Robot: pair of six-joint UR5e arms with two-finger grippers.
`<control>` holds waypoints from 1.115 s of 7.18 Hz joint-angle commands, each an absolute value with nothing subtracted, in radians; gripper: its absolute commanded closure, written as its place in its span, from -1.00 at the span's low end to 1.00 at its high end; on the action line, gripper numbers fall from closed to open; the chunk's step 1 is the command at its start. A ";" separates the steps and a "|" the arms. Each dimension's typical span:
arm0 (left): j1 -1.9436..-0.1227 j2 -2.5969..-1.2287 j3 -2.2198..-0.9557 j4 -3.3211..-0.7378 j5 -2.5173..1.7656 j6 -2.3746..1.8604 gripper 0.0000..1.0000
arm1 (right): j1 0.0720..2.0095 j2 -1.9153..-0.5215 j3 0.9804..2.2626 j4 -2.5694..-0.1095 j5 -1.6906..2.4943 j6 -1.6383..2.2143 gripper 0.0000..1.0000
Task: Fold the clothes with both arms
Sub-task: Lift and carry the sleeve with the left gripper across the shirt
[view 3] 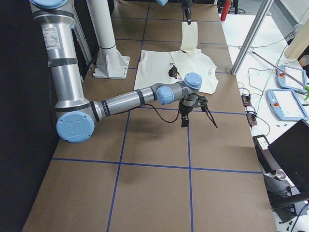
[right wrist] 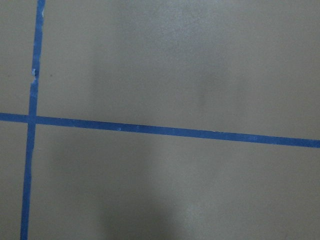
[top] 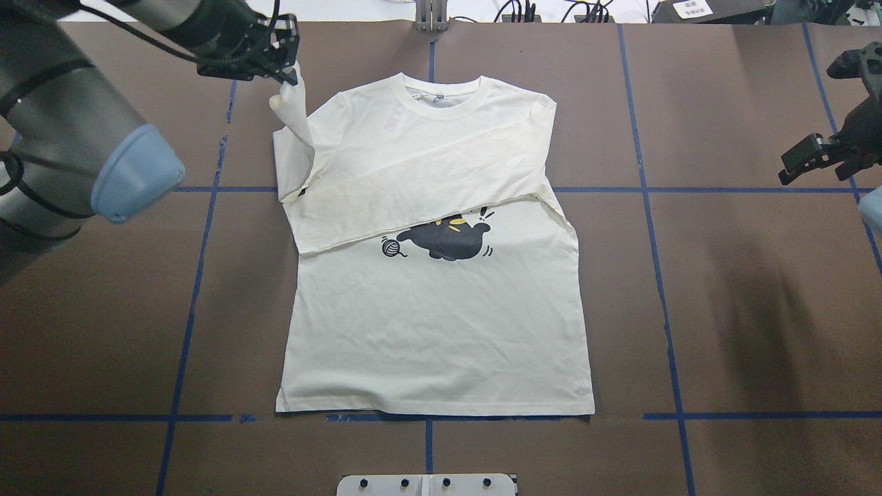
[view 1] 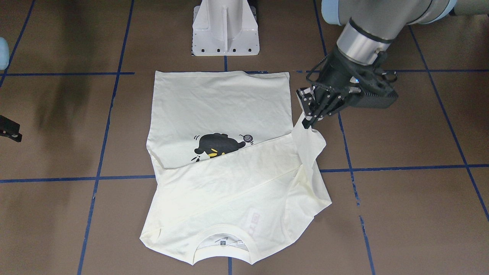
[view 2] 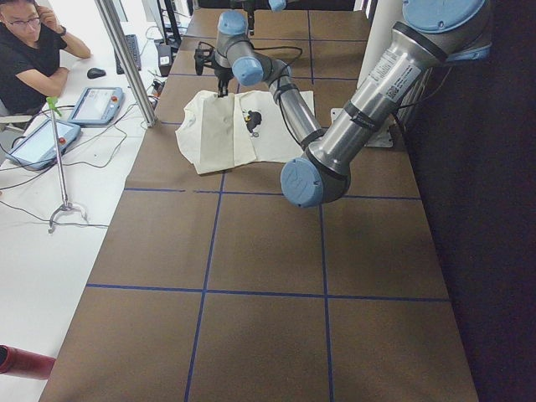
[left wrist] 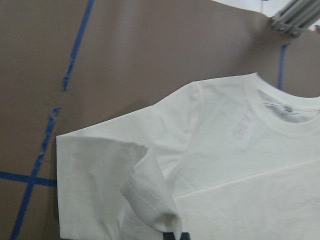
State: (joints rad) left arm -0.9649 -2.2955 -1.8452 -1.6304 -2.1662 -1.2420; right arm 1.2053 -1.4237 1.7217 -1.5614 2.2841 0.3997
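Pinching the sleeve cuff (top: 289, 103), left hand (view 1: 308, 121) holds it raised beside the T-shirt (top: 441, 331): sleeve fold underway. Next move likely: lay it across the chest, release; right hand (top: 820, 155) spread, idle.

The left arm (view 1: 366, 40) is stretched out, the left hand (view 1: 309, 120) tilted down — pinched on the T-shirt's sleeve cuff (view 1: 311, 134). The right arm (view 3: 120, 102) extends low and level, the right hand (view 3: 197, 120) pointing down, jaws spread apart.
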 commanded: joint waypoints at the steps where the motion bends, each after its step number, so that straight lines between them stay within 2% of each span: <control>1: -0.950 -2.447 -1.812 -1.629 -2.212 -1.362 1.00 | 1.206 -1.427 1.714 -1.560 2.284 0.402 -1.00; 3: -0.742 -2.482 -1.761 -1.673 -1.951 -1.435 1.00 | 1.206 -1.425 1.703 -1.559 2.284 0.402 -1.00; 6: -0.669 -2.554 -1.486 -1.888 -1.835 -1.512 1.00 | 1.204 -1.416 1.697 -1.559 2.284 0.403 -1.00; 7: -0.608 -2.616 -1.351 -1.958 -1.769 -1.552 1.00 | 1.204 -1.411 1.686 -1.559 2.286 0.403 -1.00; 8: -0.545 -2.735 -1.111 -2.076 -1.702 -1.606 1.00 | 1.203 -1.410 1.683 -1.559 2.287 0.405 -1.00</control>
State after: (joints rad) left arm -0.6205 -2.6162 -1.3592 -1.9506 -1.7864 -1.5461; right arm 1.2037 -1.4130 1.6894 -1.5585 2.2855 0.4037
